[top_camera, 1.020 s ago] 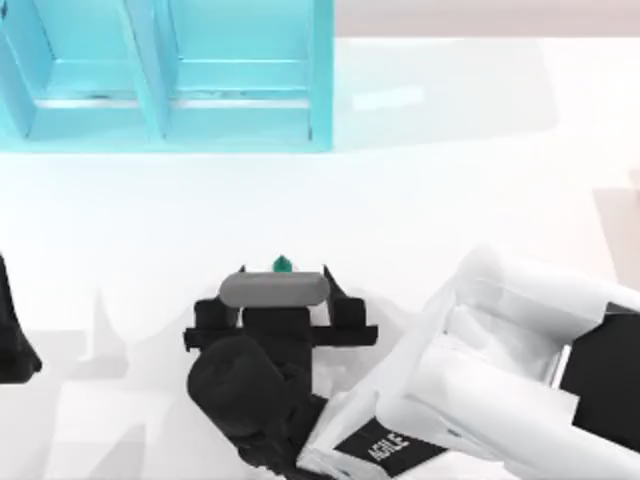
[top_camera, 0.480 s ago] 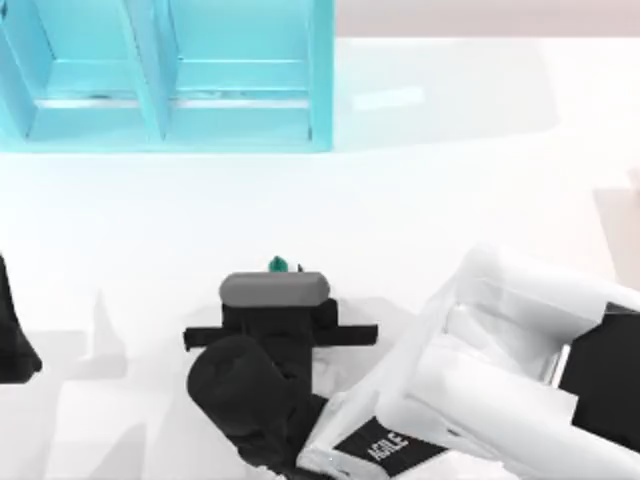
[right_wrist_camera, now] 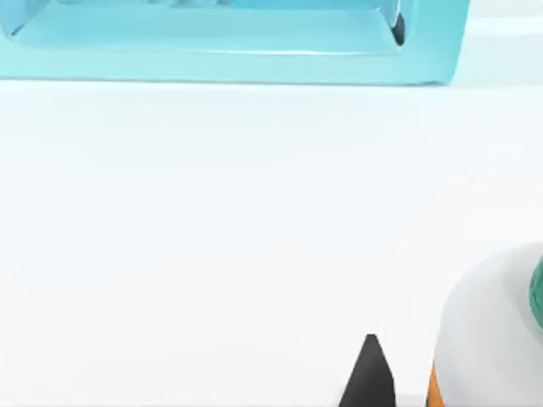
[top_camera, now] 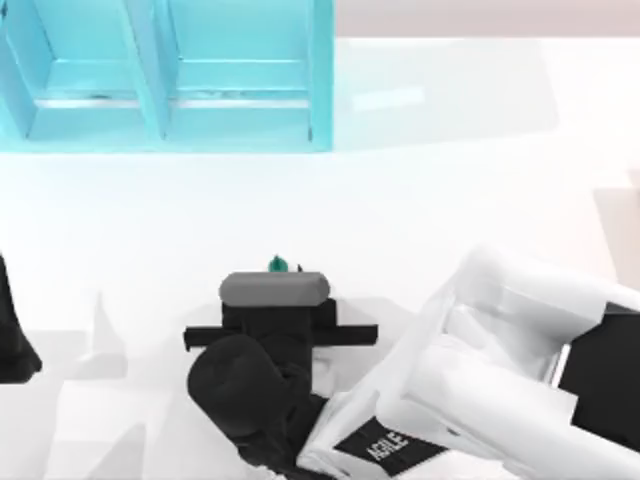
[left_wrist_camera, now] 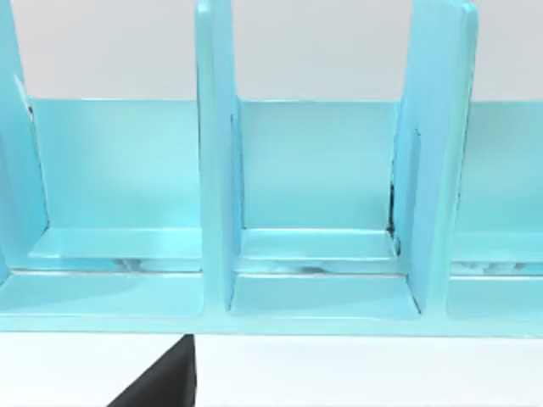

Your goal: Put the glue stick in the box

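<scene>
Tabletop [top_camera: 480,180], white and bare, carries a large turquoise plastic box [top_camera: 170,80] with upright dividers, standing well ahead of the right claw [top_camera: 275,275] with its compartments open to receive the load. The right arm reaches in low so that this claw brackets the small glue stick [top_camera: 279,264], an upright tube with a dark green pointed cap, white shoulder and orange label. In the right wrist view the stick [right_wrist_camera: 496,339] stands just beside a dark fingertip [right_wrist_camera: 369,373]. Whether the claw grips it, I cannot tell. The left claw [top_camera: 15,330] sits parked far to the side, its wrist camera facing the box.
</scene>
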{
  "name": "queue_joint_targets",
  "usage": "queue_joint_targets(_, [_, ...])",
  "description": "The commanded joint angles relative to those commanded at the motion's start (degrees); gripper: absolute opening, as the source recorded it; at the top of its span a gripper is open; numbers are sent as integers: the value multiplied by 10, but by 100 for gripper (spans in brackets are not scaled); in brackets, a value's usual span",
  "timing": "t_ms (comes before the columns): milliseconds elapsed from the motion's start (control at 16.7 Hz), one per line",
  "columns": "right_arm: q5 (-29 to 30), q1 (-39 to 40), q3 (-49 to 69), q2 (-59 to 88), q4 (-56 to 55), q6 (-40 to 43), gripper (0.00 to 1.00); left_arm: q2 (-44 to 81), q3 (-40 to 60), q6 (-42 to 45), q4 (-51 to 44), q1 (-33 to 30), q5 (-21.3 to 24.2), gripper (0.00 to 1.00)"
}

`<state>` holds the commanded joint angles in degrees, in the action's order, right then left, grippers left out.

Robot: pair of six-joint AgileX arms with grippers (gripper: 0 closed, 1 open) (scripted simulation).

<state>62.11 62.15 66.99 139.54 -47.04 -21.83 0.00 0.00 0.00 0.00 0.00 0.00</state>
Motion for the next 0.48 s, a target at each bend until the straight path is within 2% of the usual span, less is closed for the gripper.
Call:
queue_joint_targets(240, [0,-2,-2,-20,22,0,0,0,0,0,0,0,0,100])
queue_joint_targets(480, [-2,-1,-1,-102,110,0,0,0,0,0,0,0,0,100])
